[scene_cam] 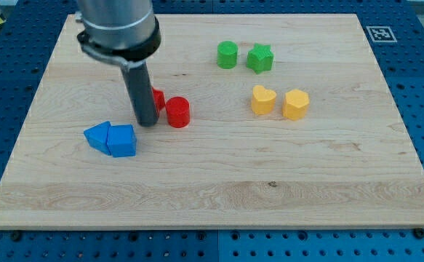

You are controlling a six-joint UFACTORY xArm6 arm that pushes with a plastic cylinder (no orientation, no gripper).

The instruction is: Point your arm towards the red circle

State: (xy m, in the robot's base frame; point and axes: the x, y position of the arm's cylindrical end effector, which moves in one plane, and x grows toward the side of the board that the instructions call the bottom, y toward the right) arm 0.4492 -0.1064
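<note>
A red round block [177,112] stands on the wooden board left of centre. A second red block [157,98] sits just to its left and is mostly hidden behind my rod, so its shape cannot be made out. My tip [147,121] is down on the board just left of the red round block, close to it, and to the upper right of the blue blocks in the view.
Two blue blocks [112,138] lie touching at the view's lower left of my tip. A green round block [228,54] and a green star block [260,58] sit near the view's top. A yellow heart block [263,100] and a yellow hexagon block [296,104] are at the right.
</note>
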